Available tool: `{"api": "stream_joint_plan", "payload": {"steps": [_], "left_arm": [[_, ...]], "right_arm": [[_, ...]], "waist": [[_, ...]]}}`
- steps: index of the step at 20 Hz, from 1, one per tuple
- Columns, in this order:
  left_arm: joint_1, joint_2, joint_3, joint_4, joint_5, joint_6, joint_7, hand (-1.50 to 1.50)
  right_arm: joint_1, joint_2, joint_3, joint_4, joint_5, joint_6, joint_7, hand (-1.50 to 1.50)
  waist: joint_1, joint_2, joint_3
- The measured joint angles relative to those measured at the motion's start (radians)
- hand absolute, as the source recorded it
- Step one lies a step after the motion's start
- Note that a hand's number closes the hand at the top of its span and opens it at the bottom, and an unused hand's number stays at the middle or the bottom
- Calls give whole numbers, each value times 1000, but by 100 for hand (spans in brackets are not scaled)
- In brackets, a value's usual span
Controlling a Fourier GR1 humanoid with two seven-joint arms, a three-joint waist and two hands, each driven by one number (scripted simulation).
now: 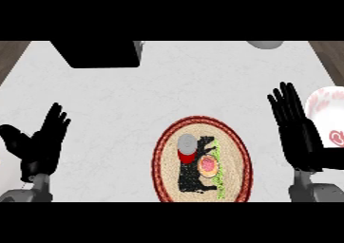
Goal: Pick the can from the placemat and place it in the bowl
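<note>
Open right hand (299, 129) fingers straight, well right of can (186, 148) on placemat (234, 142).

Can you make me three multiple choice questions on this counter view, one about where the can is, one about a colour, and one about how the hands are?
1. Where does the can stand?
A. on the placemat
B. in the bowl
C. in the right hand

2. What colour is the pattern on the white bowl?
A. blue
B. red
C. green

3. How are the left hand and the right hand?
A. both curled round the can
B. one is holding the bowl
C. both open, fingers straight, holding nothing

Answers:
1 A, the can sits on the oval mat, apart from both hands.
2 B, red marks show on the bowl's white inside.
3 C, each hand shows flat fingers and grips nothing.
</note>
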Motion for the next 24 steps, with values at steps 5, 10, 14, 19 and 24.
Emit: {"api": "stream_joint_plan", "payload": {"steps": [5, 10, 14, 19, 24], "left_arm": [[-42, 62, -7, -48, -74, 1, -29, 0], [-53, 118, 1, -66, -117, -6, -55, 0], [-46, 144, 7, -79, -125, -18, -59, 0], [-40, 153, 6, -89, -129, -28, -62, 0], [-51, 162, 12, -87, -124, -46, -66, 0]], "right_arm": [[-69, -53, 50, -145, 184, -116, 46, 150], [2, -222, 63, -105, 457, -207, 197, -150], [109, -210, 124, -164, 662, -352, 322, -150], [238, -160, 276, -289, 938, -444, 495, -150], [323, -84, 398, -448, 1225, -426, 732, -150]], "waist": [[-3, 23, -12], [-53, 26, -34], [-69, 19, -30], [-64, 21, -27], [-49, 28, -25]]}}
